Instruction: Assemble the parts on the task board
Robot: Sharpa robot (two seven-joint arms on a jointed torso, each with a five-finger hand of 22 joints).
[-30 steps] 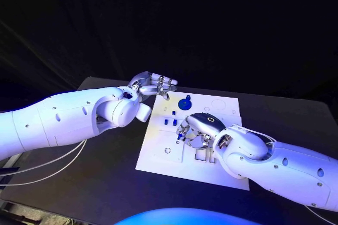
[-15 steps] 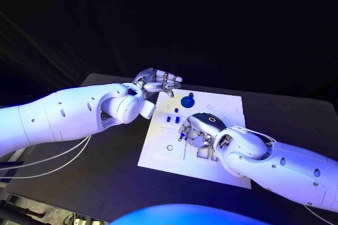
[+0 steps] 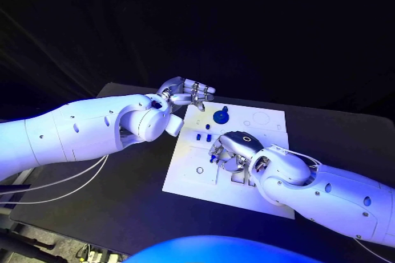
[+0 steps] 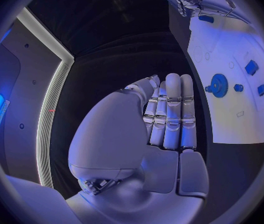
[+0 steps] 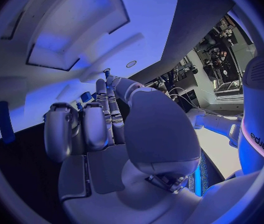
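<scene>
Hovering off the task board's point(image 3: 185, 180) far left corner, the left hand point(image 3: 186, 92) holds nothing, fingers straight and close; the blue gear point(image 3: 221, 116) lies just beside it; right hand point(image 3: 232, 152) curls over small blue parts point(image 3: 202, 137) mid-board, grip unclear

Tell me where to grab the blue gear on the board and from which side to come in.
Grip the blue gear by its toothed rim, coming down from above. It lies flat on the task board, so only the rim and top are free. The left hand hovers nearest, holding nothing.
</scene>
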